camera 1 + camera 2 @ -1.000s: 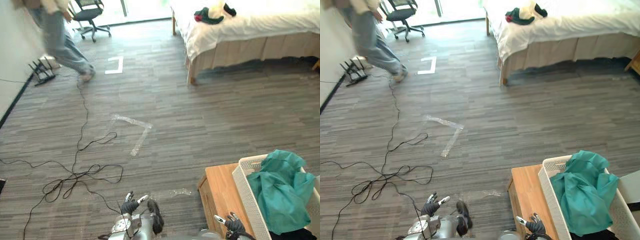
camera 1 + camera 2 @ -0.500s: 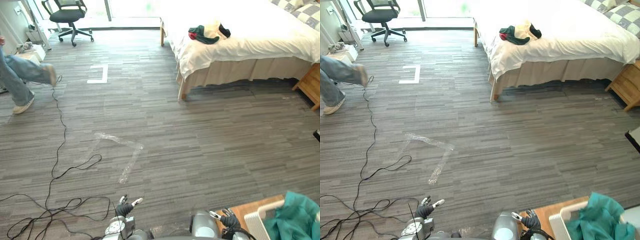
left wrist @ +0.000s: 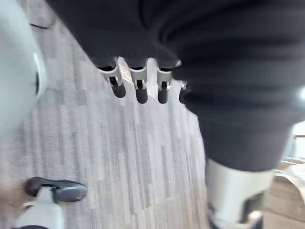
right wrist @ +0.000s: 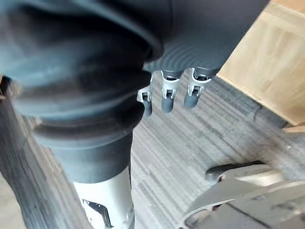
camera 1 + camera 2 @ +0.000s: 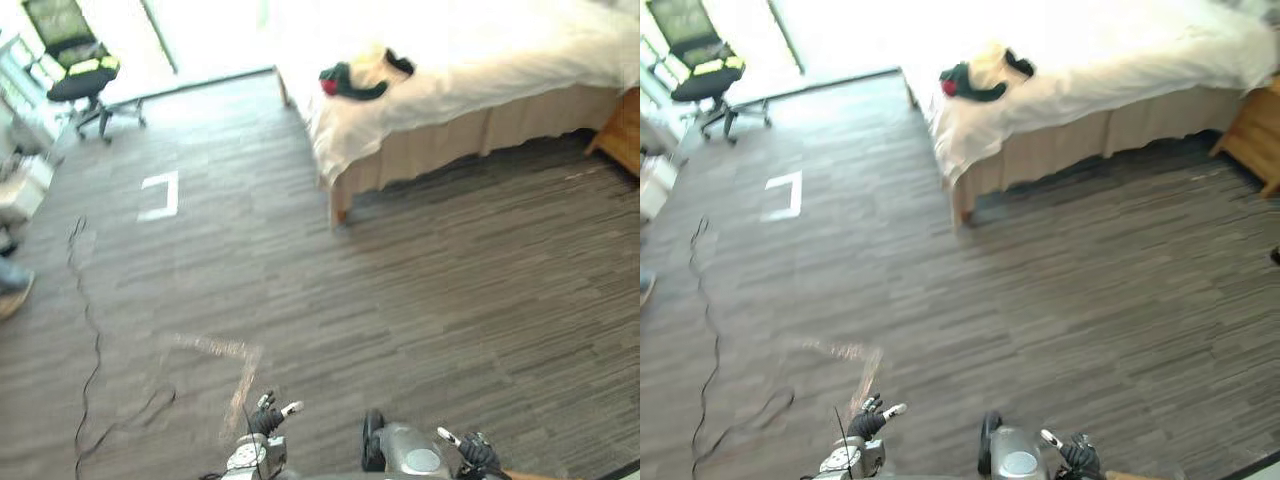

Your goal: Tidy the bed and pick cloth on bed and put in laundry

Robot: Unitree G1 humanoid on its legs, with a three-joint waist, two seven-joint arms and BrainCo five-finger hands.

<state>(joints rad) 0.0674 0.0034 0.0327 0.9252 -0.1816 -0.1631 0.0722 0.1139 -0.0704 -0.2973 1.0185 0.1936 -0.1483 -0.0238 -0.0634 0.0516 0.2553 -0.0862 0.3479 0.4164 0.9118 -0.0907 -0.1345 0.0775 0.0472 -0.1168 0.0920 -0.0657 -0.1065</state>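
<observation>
Silver-fingered left hand (image 5: 266, 420), right hand (image 5: 477, 453) hang low, both relaxed, empty.

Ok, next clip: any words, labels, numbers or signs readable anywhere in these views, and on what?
None readable.
The white tape mark on the floor is an open bracket shape, not a letter or number.
The pile of clothes on the bed shows no legible print.
</observation>
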